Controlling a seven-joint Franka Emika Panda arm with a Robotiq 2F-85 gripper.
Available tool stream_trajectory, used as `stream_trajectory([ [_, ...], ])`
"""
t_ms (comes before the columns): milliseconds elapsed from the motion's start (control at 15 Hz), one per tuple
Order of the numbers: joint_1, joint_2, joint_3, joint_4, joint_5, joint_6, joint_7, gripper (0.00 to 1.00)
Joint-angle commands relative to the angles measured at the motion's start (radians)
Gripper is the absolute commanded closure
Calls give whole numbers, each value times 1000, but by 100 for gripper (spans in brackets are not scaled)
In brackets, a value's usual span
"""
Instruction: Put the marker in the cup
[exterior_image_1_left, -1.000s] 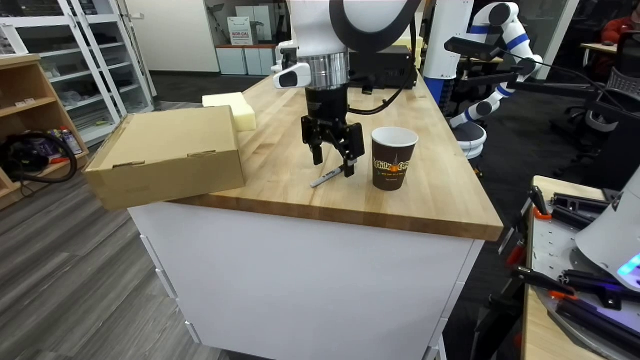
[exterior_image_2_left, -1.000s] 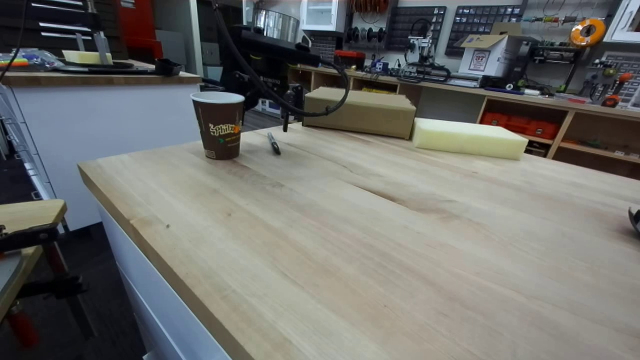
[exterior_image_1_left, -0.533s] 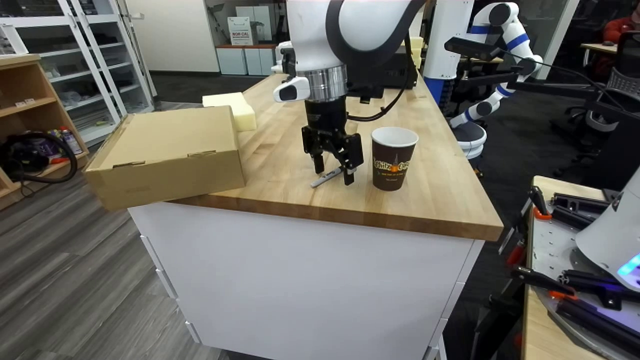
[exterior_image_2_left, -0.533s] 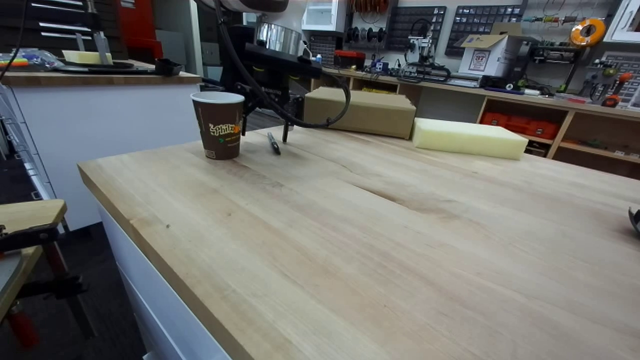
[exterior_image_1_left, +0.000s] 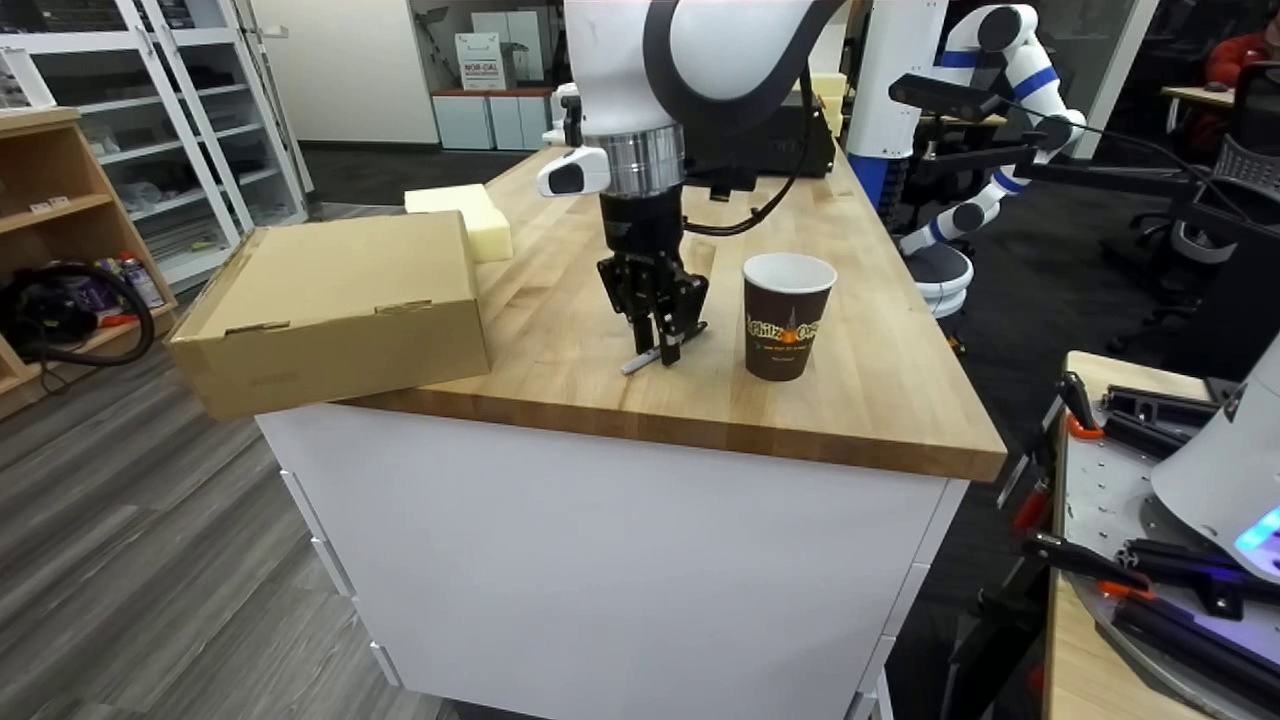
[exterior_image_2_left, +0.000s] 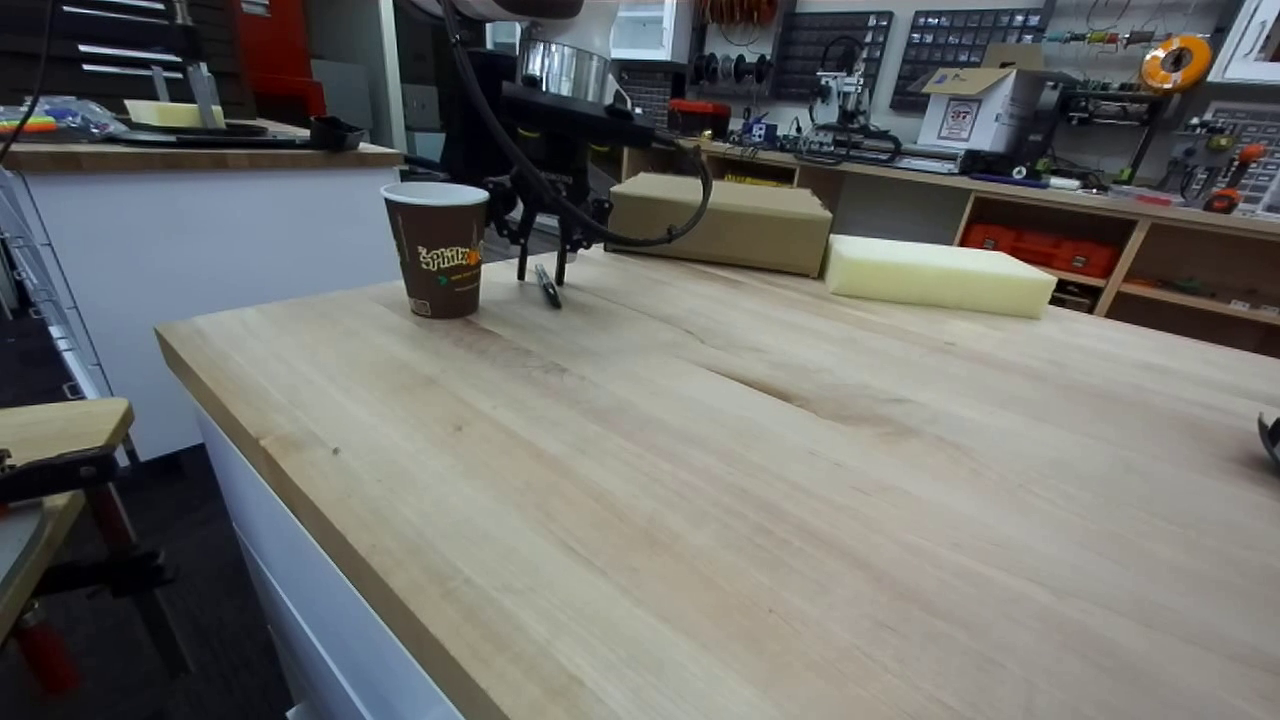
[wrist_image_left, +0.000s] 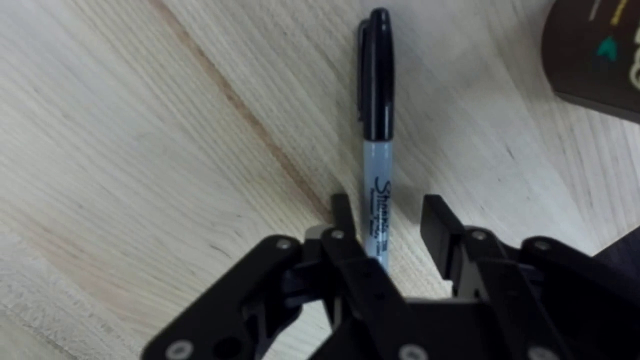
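Observation:
The marker (wrist_image_left: 378, 100) lies flat on the wooden table, its black cap pointing away from the gripper and its grey barrel running between the fingers in the wrist view. My gripper (wrist_image_left: 389, 212) stands partly open, one finger on each side of the barrel. The left finger is close to the marker, while a wider gap shows on the right. In both exterior views the gripper (exterior_image_1_left: 656, 348) is low over the marker (exterior_image_2_left: 547, 287), fingertips near the tabletop. The brown cup (exterior_image_1_left: 785, 340) with a white rim stands upright beside them; its lower side (wrist_image_left: 590, 60) shows in the wrist view.
A cardboard box (exterior_image_1_left: 330, 310) sits at the table's corner, overhanging the edge. Behind it is a pale yellow foam block (exterior_image_2_left: 935, 275). The table's front edge (exterior_image_1_left: 700, 432) runs close to the marker and cup. Dark equipment (exterior_image_1_left: 750, 140) stands farther back.
My gripper has come down over the marker and its fingers have moved closer together. The marker and cup have stayed in place.

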Motion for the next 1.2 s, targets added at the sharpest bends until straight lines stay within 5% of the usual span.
stream_trajectory([
  [0,-1,3,4,15,-32,-11,39,90],
  [200,4,-3,3,14,-46,-18,55,100],
  [1133,26,-58,36,80,-58,-205,72,97],
])
